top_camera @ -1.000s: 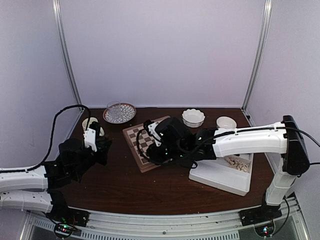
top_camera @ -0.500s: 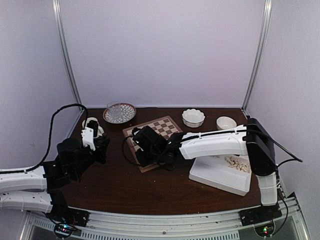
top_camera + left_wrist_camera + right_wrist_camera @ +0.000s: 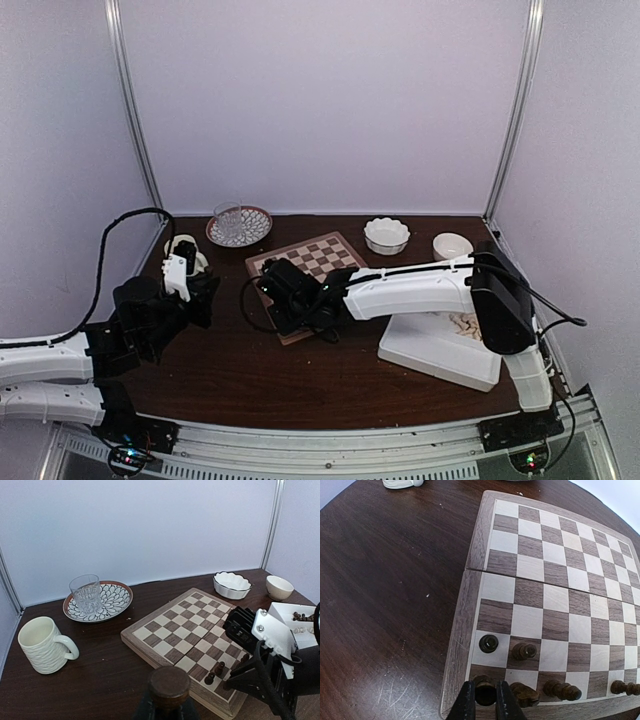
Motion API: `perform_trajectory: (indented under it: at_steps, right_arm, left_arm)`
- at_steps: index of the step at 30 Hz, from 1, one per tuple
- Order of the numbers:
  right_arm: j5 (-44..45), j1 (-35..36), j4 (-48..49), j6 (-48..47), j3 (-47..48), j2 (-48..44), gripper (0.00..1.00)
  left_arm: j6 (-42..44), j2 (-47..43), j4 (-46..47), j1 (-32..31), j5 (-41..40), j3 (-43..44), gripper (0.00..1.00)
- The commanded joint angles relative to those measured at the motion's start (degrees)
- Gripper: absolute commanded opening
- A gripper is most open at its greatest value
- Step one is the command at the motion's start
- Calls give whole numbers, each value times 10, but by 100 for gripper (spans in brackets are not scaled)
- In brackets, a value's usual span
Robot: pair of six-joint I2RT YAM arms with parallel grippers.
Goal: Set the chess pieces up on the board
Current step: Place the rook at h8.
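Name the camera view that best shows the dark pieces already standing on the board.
Right wrist: it looks down on the dark pieces at the board's corner, one between the right gripper's fingers. Left wrist shows a few, small, beside the arm; top external hides them.

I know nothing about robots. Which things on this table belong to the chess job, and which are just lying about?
Part of the job:
- chessboard
- dark pieces standing on it
- right pincer, closed on a corner piece
- white tray holding unplaced pieces

Just lying about:
- mug
- glass
- patterned plate
- scalloped bowl
- small bowl
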Motion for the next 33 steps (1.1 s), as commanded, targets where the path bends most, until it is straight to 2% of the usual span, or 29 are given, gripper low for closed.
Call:
perform_trajectory:
  at_steps: [1, 13, 21, 33]
  right_arm:
    - [14, -3, -10, 7, 15, 14, 9]
    - [1, -6, -10, 7, 17, 27, 10]
    - [-2, -7, -12, 3, 21, 28, 23]
    - [-4, -6, -43, -10, 61, 26, 24]
  left_arm:
    - [8, -10, 15, 1, 0, 10, 0]
    - [7, -4, 15, 1, 3, 13, 0]
    - [7, -2, 14, 1, 5, 15, 0]
    - [7, -1, 10, 1, 8, 17, 0]
